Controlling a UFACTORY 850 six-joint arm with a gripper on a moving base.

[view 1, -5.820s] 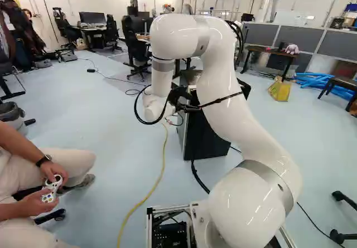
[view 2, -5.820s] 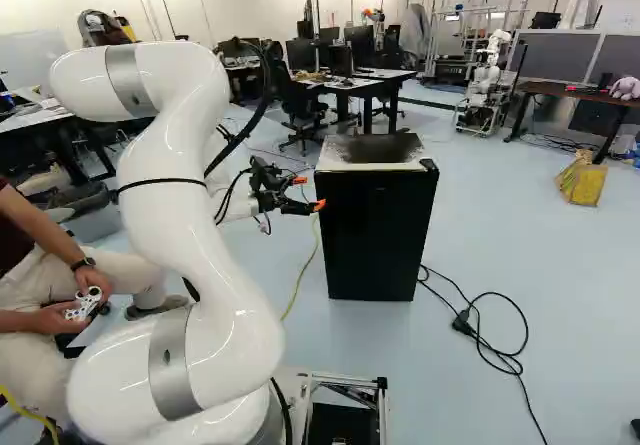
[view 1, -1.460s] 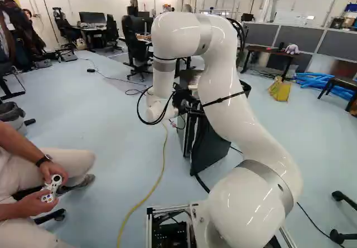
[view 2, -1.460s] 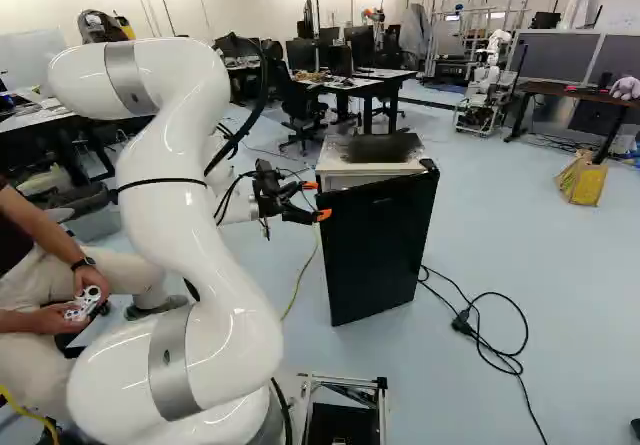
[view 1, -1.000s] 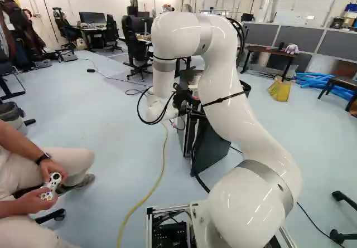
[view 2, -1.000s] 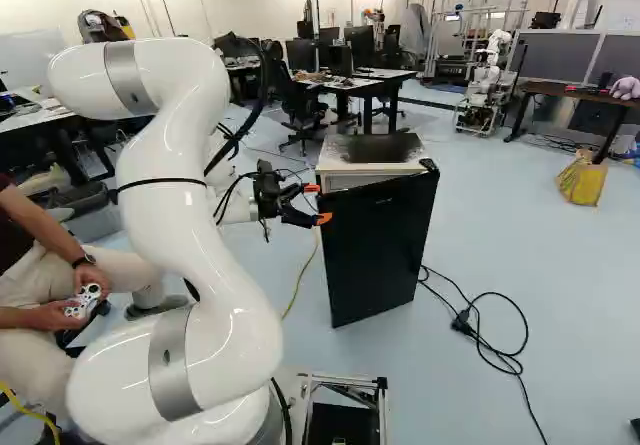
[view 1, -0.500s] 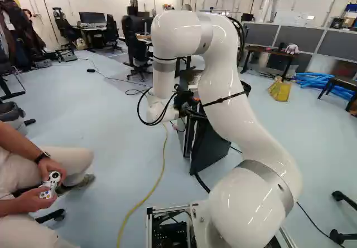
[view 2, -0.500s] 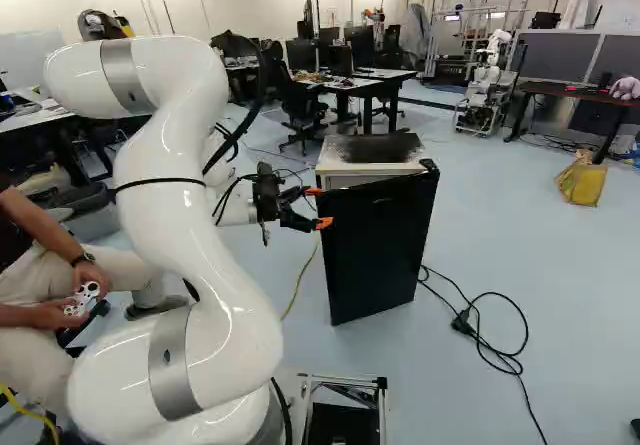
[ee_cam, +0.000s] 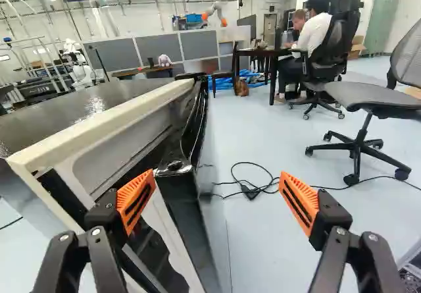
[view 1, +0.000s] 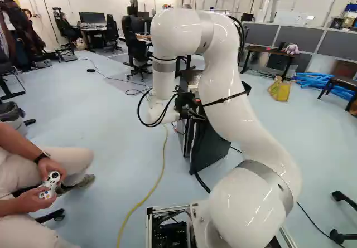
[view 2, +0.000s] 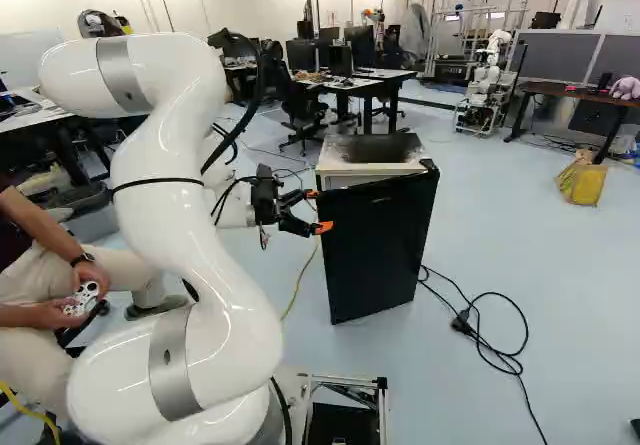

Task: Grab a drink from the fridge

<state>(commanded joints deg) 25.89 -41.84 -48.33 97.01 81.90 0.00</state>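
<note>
In the right base view my gripper (view 2: 318,211) stands open at the near left edge of the black fridge door (view 2: 378,250), its orange pads apart. The door is ajar from the fridge (view 2: 335,179), whose pale side and top edge show behind it. In the wrist view the gripper (ee_cam: 217,193) is wide open: one finger (ee_cam: 137,201) lies over the gap between the fridge body (ee_cam: 92,138) and the door, the other (ee_cam: 299,202) outside the door. The door's edge (ee_cam: 187,201) stands between them, not gripped. Only a dark strip of the inside shows; no drink is visible.
A black cable (view 2: 490,350) lies on the floor right of the fridge, and a yellow cable (view 1: 153,186) runs left of it. A seated person with a controller (view 1: 51,185) is at the left. An office chair (ee_cam: 358,135) stands beyond the door. Another robot (view 2: 487,85) stands far behind.
The fridge door was closed nearly six seconds ago and has stood ajar since before the last second. My arm has drawn back slightly, the gripper a little lower in the right base view. The base has not moved.
</note>
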